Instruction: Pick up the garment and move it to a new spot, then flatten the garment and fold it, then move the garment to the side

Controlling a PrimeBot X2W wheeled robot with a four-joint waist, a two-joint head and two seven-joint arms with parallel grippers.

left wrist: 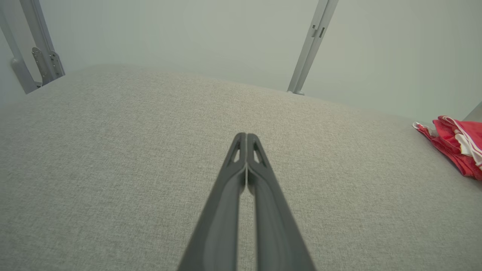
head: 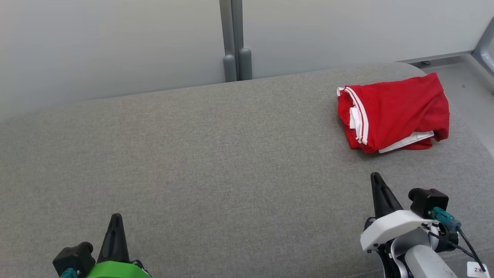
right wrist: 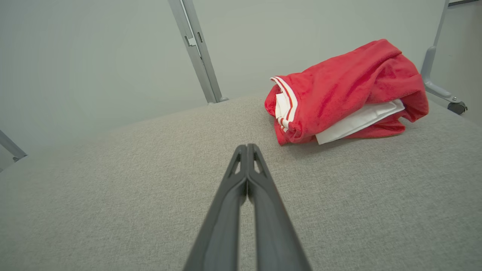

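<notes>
Green left hand (left wrist: 246,135) closed, empty, right hand (right wrist: 247,146) closed, empty, red garment (head: 393,112) untouched

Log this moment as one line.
red garment: bundled, far right | left gripper: shut, empty | right gripper: shut, empty, apart from it

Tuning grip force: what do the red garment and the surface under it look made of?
Garment: soft matte knit, slightly fuzzy, red with white stripes; it slumps in loose folds. Probably synthetic sportswear cloth. Surface: grey woven upholstery cloth, matte, fine weave visible; rounded edge suggests padding.
</notes>
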